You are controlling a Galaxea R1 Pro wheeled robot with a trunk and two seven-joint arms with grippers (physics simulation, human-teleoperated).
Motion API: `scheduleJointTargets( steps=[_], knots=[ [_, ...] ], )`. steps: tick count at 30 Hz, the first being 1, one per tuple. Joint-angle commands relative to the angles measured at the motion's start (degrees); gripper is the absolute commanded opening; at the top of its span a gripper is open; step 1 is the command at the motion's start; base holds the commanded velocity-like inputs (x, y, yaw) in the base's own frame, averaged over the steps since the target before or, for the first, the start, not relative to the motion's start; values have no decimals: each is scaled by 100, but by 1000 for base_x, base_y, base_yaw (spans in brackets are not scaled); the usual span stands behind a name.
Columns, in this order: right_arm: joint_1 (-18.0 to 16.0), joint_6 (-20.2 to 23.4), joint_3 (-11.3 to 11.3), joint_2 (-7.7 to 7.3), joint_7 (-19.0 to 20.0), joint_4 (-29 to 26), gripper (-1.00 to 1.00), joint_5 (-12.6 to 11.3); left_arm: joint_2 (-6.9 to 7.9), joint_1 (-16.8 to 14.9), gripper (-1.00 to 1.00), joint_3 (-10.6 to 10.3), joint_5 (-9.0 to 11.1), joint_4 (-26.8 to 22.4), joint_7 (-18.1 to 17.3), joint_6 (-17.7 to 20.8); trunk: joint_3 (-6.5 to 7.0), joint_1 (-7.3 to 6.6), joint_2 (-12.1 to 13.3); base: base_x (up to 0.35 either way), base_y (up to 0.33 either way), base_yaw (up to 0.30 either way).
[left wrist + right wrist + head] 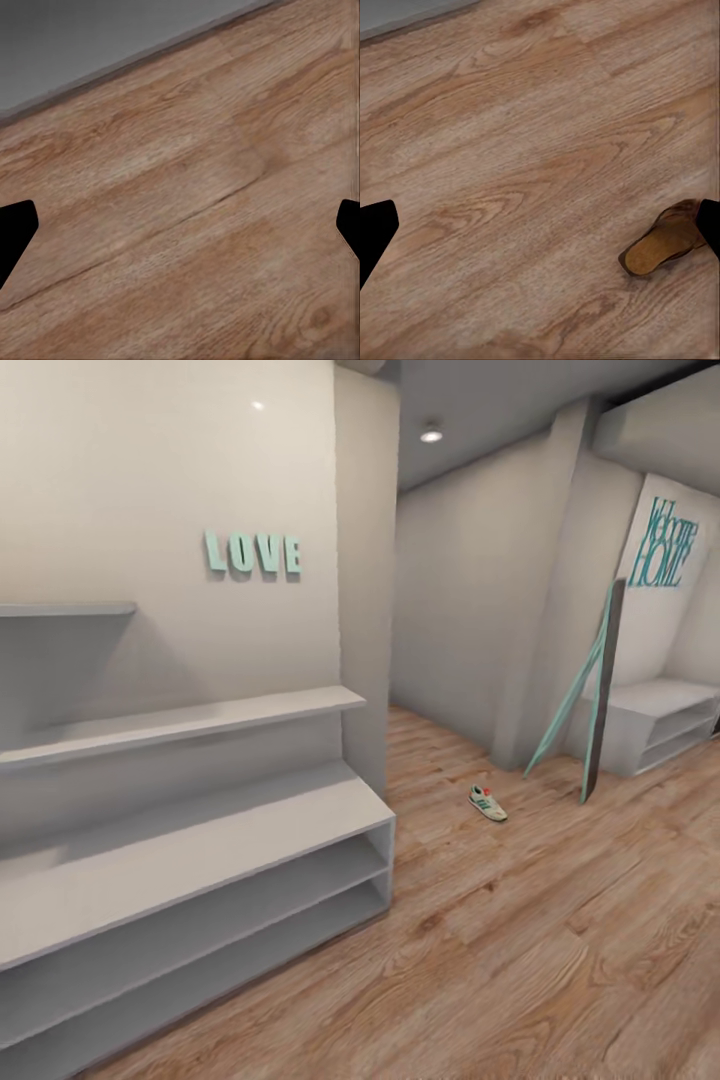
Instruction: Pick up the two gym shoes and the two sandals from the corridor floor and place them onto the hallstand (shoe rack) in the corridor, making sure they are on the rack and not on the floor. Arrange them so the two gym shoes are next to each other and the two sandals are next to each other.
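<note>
While both grippers (180,225) (540,225) gape wide, one gym shoe (488,803) and one sandal (664,247) show.

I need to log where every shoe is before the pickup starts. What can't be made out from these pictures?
- Gym shoe, head view: too small and far away for the laces or sole to read.
- Sandal, right wrist view: its strap end is covered by the dark fingertip at the edge of the picture.
- Hallstand, head view: cut off by the left and bottom edges, so its far shelves can't be checked for shoes.
</note>
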Motion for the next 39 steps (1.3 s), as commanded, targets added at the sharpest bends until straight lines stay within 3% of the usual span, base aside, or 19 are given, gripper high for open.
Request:
scheduleJointTargets(
  steps=[1,39],
  knots=[
    [-5,-18,-3,1,-2,6,100,-3,-1,1,100,9,3,-4,-5,-11,-5,0,-3,0,0,-300],
    [-5,-20,3,9,-2,15,100,-3,8,1,100,5,-6,-3,-51,-11,-72,0,-3,0,0,-300]
  ],
)
